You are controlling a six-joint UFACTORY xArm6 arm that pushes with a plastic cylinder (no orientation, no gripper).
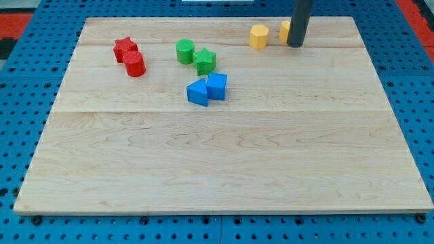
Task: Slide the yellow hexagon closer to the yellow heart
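Observation:
A yellow block (pixel 258 36), which looks like the hexagon, lies near the view's top, right of centre. A second yellow block (pixel 285 30), likely the heart, lies just to its right and is mostly hidden behind my rod. My tip (pixel 295 45) rests on the board right beside that second yellow block, on its right side, and a short way right of the first yellow block. A small gap separates the two yellow blocks.
A red star (pixel 124 47) and a red cylinder (pixel 134 64) sit at the upper left. A green cylinder (pixel 185 51) and a green star (pixel 205 61) lie near the top centre. Two blue blocks (pixel 207 89) touch below them. The wooden board (pixel 224 169) rests on a blue pegboard.

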